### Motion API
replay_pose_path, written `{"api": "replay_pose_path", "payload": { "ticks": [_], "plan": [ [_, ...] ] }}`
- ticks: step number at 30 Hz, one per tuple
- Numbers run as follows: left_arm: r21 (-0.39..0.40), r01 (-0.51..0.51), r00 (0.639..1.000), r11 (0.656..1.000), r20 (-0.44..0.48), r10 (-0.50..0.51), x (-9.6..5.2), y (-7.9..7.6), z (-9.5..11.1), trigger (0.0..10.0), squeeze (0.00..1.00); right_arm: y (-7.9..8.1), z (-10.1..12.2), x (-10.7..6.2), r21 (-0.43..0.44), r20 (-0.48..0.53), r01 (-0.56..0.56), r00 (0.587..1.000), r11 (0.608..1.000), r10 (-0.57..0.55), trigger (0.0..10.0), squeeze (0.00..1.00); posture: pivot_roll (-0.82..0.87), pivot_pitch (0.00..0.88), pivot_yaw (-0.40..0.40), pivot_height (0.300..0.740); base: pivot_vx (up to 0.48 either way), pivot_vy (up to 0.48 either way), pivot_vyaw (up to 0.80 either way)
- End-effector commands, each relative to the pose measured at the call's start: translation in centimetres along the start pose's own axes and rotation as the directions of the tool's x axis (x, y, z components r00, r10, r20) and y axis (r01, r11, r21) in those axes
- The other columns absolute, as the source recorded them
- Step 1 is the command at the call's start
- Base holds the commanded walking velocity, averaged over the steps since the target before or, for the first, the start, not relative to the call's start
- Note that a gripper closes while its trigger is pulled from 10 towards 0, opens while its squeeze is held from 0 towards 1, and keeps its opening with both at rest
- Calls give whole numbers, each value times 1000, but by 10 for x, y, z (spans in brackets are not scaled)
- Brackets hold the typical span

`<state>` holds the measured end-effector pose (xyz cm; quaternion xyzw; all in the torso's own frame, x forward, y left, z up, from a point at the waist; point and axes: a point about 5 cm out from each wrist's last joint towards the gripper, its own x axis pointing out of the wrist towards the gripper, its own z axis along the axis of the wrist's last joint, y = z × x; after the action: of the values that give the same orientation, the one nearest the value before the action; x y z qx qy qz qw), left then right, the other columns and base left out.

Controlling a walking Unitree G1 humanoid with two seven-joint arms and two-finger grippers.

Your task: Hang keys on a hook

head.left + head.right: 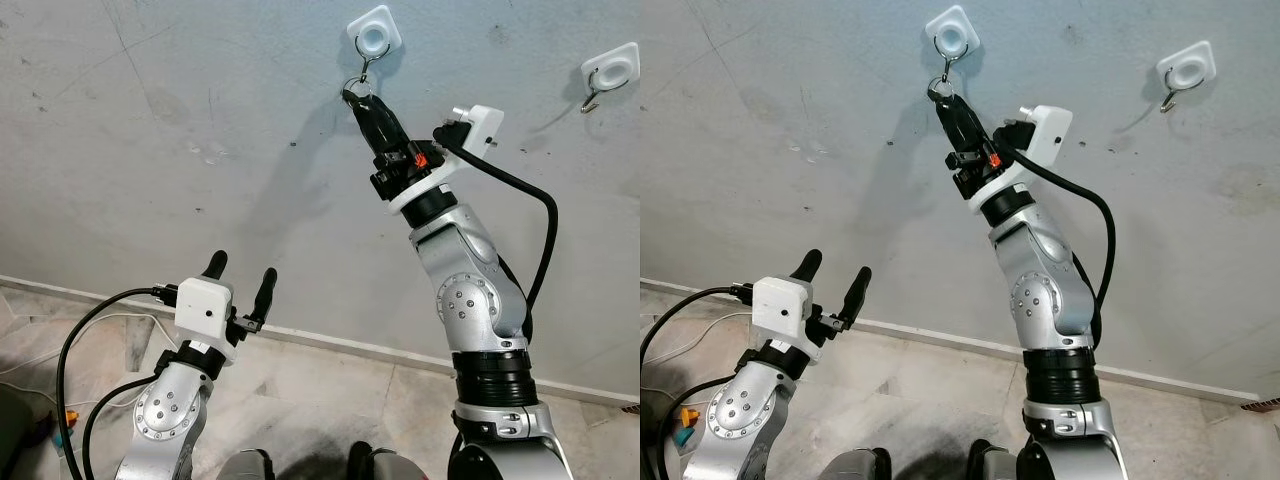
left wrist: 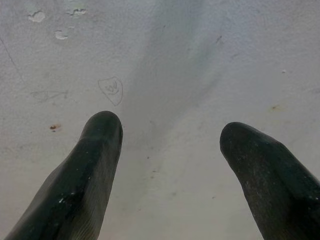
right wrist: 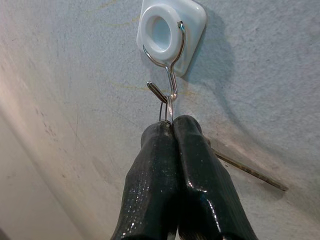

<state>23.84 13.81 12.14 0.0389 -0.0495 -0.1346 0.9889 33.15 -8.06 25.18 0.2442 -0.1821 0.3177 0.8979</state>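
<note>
**Right wrist view: tool pinching a ring at the hook**

Right wrist view is showing the right tool point(image 3: 172, 125) with its two black rubbery fingers pressing together on a thin metal key ring point(image 3: 164, 111), most of which is hiding between the fingertips. A key's metal blade is sticking out to the right from behind the fingertips. The ring is sitting just at the upturned tip of a bent wire hook point(image 3: 172, 85), which is hanging from a glossy white square mount point(image 3: 192, 20) on a rough grey wall point(image 1: 150, 130). The raised arm is pointing steeply up towards the hook. A second hook point(image 1: 592, 98) is hanging further right. The left tool point(image 1: 240, 272) is hovering low, fingers spreading apart, facing the wall.
</note>
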Motion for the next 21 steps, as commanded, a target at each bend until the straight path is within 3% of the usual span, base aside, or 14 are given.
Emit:
{"api": "replay_pose_path", "payload": {
  "ticks": [1, 12, 21],
  "plan": [
    [3, 3, 1000, 1000, -16, -3, -3, -1, -2, 10000, 0, -8, -16, -10, 19, -76, 57, 996, 998, -55, 10000, 1000, 168, 212, 14, 740, 0, 0, 0],
    [6, 5, 1000, 1000, -18, -4, -4, -1, -2, 10000, 0, -10, -16, -11, 4, -76, 62, 995, 998, -62, 10000, 1000, 169, 211, 15, 740, 0, 0, 0],
    [6, 17, 1000, 1000, -15, -17, 0, -2, -3, 10000, 0, -12, -15, -14, -106, -78, 64, 994, 992, -73, 10000, 1000, 148, 197, 22, 740, 0, 0, 0]
  ]
}}
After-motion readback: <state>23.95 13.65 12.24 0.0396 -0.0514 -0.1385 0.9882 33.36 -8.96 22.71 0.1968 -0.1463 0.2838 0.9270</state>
